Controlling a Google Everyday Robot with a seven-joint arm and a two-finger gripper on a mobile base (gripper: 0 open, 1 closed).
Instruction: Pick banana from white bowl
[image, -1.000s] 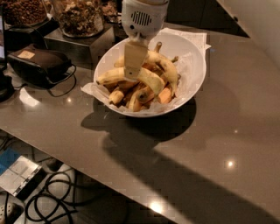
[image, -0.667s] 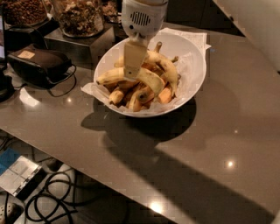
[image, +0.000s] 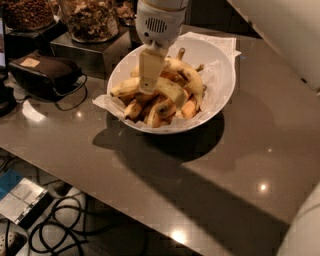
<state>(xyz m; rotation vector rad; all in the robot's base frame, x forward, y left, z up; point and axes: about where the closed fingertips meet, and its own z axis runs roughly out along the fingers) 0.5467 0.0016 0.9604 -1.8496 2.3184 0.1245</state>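
The white bowl (image: 222, 75) stands on the grey table, lined with crumpled white paper and filled with bananas. The banana (image: 172, 91), long, curved and pale yellow, lies across the middle of the pile. A brown-blotched long banana (image: 190, 75) lies just behind it, and short stubby ones (image: 150, 114) lie at the front. My gripper (image: 148, 82) hangs straight down from its white wrist over the left-middle of the bowl. Its tip reaches the pale banana's left half and hides part of it.
Glass jars of nuts and snacks (image: 87, 17) stand on a dark box behind the bowl to the left. A dark pouch with a cord (image: 45, 75) lies at the left. The table's front edge runs diagonally, with cables (image: 65, 230) on the floor below.
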